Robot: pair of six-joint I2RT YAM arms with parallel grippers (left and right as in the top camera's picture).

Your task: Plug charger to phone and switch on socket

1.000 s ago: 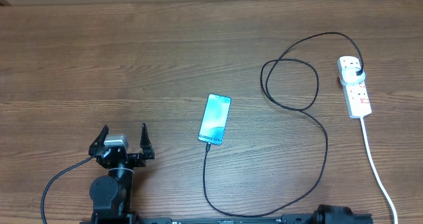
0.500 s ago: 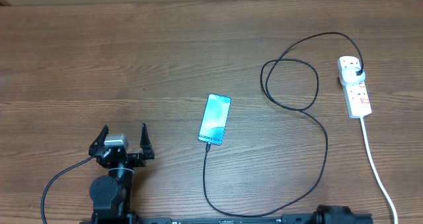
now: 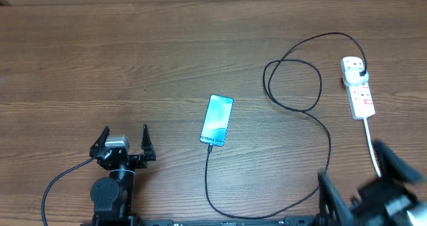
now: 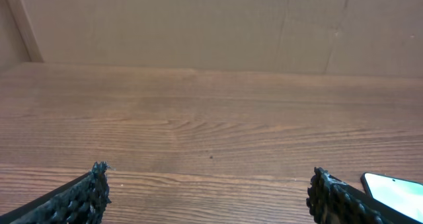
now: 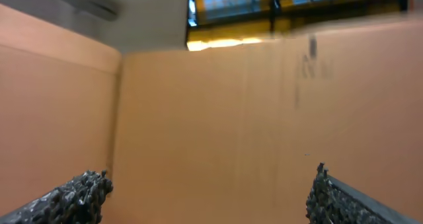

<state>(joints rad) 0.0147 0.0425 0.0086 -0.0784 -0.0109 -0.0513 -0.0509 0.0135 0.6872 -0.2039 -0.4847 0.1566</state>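
The phone (image 3: pixel 217 120) lies lit and screen up near the middle of the bench (image 3: pixel 133 46), a little toward the near edge. The charger (image 3: pixel 330 146) has its tip at the phone's near end. It looks seated, though it is too small to be sure. From there the cable drops toward the near edge, swings right, climbs, and makes a loose loop. Its plug sits in the second outlet from the far end of the socket (image 3: pixel 362 101), by the right edge. So the plugging-in looks done at both ends.

What seems left is the switch. The red marks are too small to show whether it is on or off.

The right fingers (image 3: pixel 328 189) are a blur at the near right corner, just beside the socket's white cord (image 3: pixel 371 143). They are spread wide and hold nothing, and their wrist view shows only a wall (image 5: pixel 231 118). The left fingers (image 3: pixel 145 141) are toward the near left corner, well apart from the phone. They too are spread and empty, and a corner of the phone shows in their wrist view.
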